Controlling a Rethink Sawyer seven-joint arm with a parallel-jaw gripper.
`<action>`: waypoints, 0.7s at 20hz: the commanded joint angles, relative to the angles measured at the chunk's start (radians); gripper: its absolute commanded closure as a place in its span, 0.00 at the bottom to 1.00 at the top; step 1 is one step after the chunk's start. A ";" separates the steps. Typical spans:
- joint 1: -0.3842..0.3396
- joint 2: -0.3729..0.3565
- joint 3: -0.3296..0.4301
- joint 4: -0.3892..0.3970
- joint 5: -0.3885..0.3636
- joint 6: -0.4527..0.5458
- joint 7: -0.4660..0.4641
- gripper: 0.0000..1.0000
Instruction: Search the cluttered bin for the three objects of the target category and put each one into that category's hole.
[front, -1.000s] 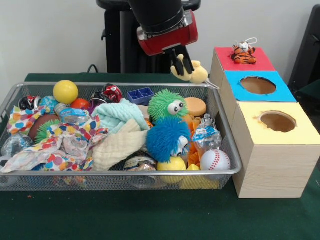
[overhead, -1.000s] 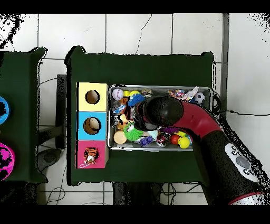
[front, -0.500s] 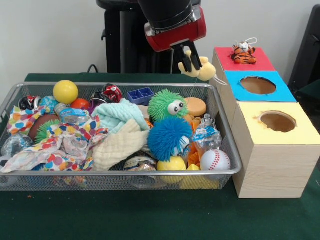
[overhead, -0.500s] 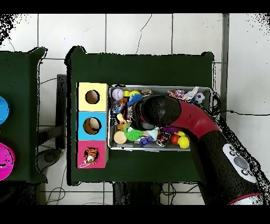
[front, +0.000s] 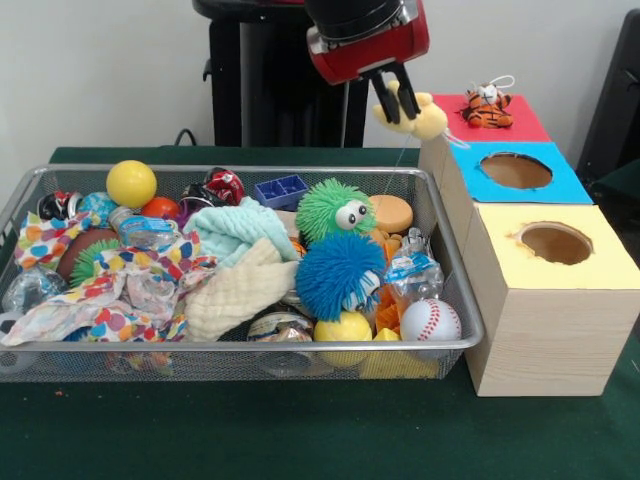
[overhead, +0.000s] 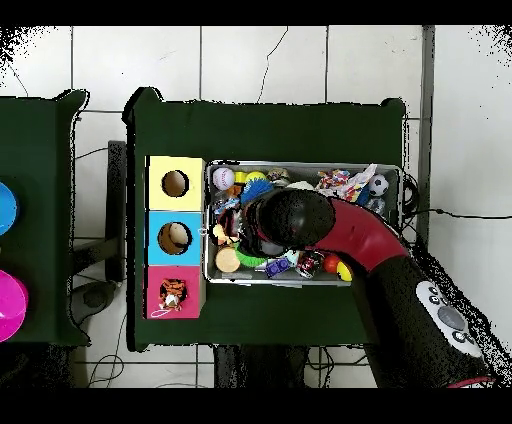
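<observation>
Green table: bin, box.

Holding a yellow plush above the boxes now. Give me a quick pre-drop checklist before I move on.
1. Grip: gripper shut on the yellow plush, lifted above the bin: ok.
2. Plush free of the bin's clutter: ok.
3. Over a hole: not ok; the plush hangs by the boxes' edge, short of the blue box hole.
4. Red box: a tiger toy sits on top, and its hole is hidden: cannot tell.
5. Blue and yellow box holes: open, unblocked: ok.
6. Which hole matches the plush: cannot tell.
</observation>
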 joint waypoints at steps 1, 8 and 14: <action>0.033 -0.054 0.009 0.100 0.078 0.014 0.156 1.00; 0.067 -0.078 -0.003 0.154 0.119 -0.031 0.172 1.00; 0.090 -0.093 -0.007 0.249 0.140 -0.138 0.181 1.00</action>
